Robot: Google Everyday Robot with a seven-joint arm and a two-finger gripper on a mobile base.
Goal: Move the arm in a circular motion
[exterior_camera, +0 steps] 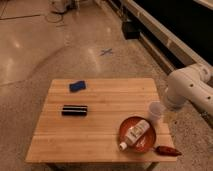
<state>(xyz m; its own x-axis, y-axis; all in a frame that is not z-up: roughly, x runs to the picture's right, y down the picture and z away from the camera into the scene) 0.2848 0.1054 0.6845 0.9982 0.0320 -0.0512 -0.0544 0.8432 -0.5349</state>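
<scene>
The arm (189,86) is glossy white, with thick tubular segments and rounded joints. It comes in from the right edge of the camera view, above the table's right side. Its pale tapered tip, the gripper (156,113), hangs over the right edge of the wooden table (100,137), just above and to the right of a red plate (121,131). Nothing shows in the gripper.
A white bottle (136,133) lies on the red plate. A blue sponge (77,86) and a black oblong object (74,110) lie on the table's left half. A red packet (167,150) lies at the front right corner. A blue floor cross (106,51), a black box (130,30) and a long ledge (165,40) lie beyond.
</scene>
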